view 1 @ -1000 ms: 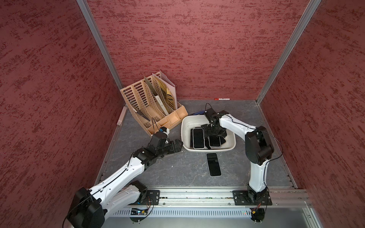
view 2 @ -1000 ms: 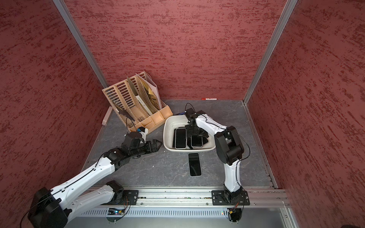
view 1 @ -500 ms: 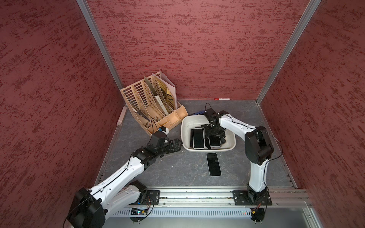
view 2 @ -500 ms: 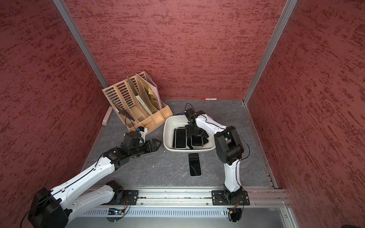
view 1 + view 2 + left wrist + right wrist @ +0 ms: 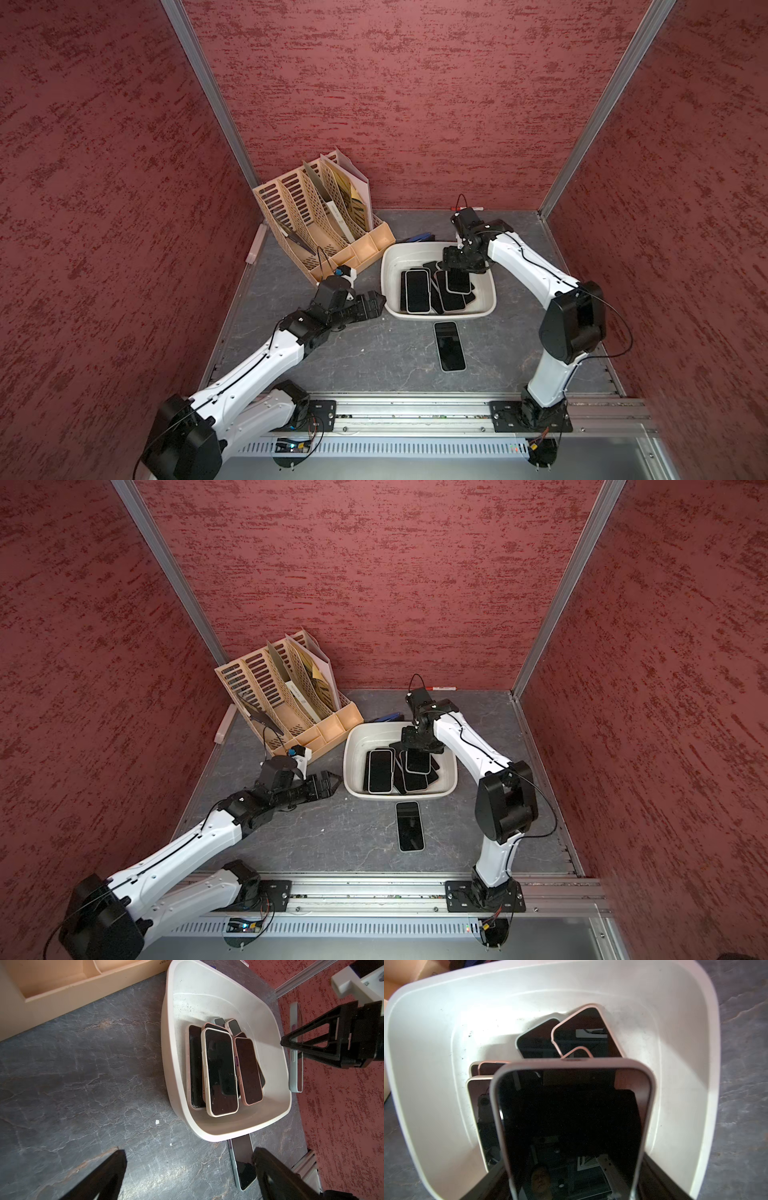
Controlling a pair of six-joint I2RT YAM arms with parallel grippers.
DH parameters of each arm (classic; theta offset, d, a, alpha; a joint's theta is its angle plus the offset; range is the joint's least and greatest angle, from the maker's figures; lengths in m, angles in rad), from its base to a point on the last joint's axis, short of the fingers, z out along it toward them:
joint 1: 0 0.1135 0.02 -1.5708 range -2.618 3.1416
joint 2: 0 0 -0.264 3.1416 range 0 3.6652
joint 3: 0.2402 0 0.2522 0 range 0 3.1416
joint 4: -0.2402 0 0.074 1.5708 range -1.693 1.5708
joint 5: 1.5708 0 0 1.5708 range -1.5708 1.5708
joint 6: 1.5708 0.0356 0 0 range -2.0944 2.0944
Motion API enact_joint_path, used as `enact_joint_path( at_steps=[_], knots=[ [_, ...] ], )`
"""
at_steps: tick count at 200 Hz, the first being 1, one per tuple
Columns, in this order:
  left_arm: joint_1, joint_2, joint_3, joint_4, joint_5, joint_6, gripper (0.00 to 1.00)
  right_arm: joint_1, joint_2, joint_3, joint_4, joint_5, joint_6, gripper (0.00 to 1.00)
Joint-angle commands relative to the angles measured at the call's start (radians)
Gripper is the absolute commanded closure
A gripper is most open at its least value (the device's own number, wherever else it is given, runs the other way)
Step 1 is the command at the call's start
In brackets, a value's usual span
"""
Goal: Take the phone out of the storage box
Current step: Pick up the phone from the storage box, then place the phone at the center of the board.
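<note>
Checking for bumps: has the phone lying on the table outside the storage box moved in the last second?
No. The phone on the table keeps the same gap and heading against the storage box rim.

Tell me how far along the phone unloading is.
Done: one phone lies on the table in front of the storage box. In hand: the right arm's jaws grip another phone above the box. To do: set it down; several phones lie piled inside. The left arm's jaws stand open nearby.
</note>
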State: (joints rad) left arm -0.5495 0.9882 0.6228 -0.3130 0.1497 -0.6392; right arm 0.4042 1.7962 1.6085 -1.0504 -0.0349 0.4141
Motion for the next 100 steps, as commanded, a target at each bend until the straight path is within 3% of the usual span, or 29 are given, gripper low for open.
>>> enact_joint_path(
  at_steps=[1,23,62,100],
  knots=[
    [0.002,-0.022,-0.011,0.025,0.011,0.004,0.00,0.009,-0.111,-0.046,-0.020,-0.113,0.020,0.29],
    [0.002,-0.032,-0.012,0.023,0.012,0.013,0.00,0.053,-0.213,-0.153,-0.019,-0.190,0.051,0.30],
    [0.006,-0.037,-0.026,0.036,0.024,0.025,0.00,0.223,-0.389,-0.327,0.002,-0.290,0.102,0.30],
    [0.012,-0.027,-0.035,0.055,0.043,0.024,0.00,0.367,-0.487,-0.506,0.070,-0.288,0.196,0.31]
  ],
)
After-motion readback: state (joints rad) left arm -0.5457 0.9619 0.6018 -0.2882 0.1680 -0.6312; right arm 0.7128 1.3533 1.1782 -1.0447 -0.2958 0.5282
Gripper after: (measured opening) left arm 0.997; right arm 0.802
